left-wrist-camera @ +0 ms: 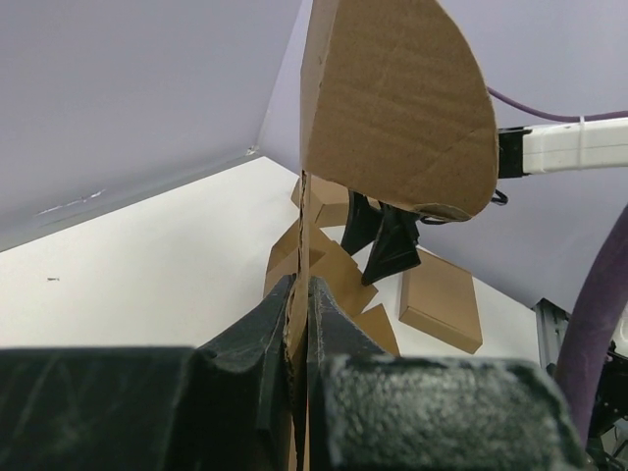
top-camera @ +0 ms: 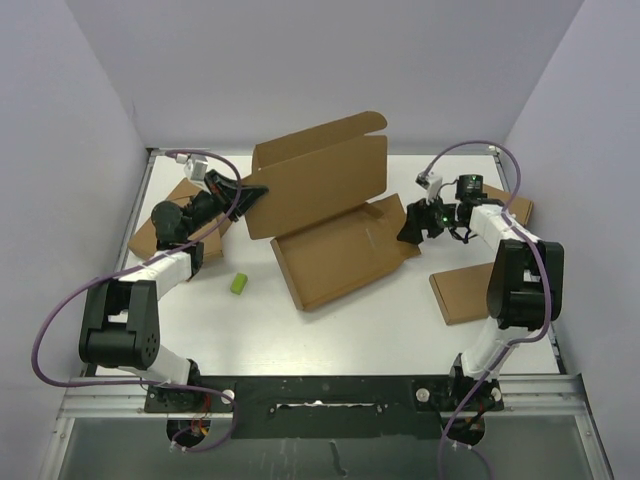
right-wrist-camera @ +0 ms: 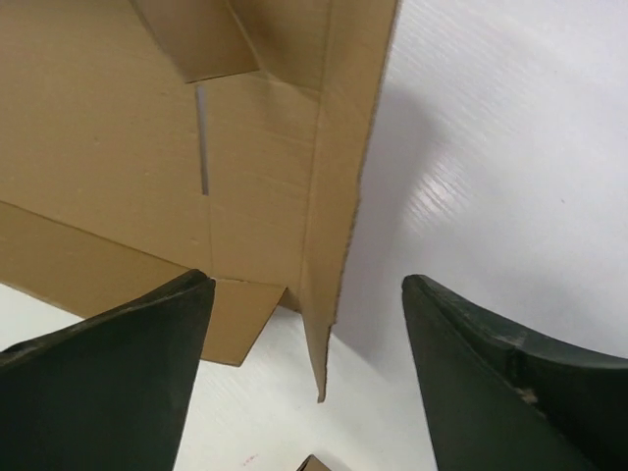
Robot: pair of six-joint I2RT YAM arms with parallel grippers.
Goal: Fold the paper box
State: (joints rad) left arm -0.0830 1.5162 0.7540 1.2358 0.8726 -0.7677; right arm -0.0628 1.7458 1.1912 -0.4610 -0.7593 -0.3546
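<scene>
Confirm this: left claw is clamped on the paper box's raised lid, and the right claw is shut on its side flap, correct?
Not quite. The right claw is open, straddling a side-flap edge of the paper box without gripping it; the right wrist view shows this. The left claw is indeed clamped on the raised lid.

R gripper (right-wrist-camera: 306,283): jaws wide apart, paper box (right-wrist-camera: 128,147) flap edge pokes betw. them, nearer the box-side finger. Bare table (right-wrist-camera: 491,147) lies around the other finger, w/ room to pass. L gripper (left-wrist-camera: 299,294): clamped on the raised panel, which walls off ahead & above. Flat box (top-camera: 160,228) lies under the L wrist, green block (top-camera: 239,284) beside the L forearm.
</scene>
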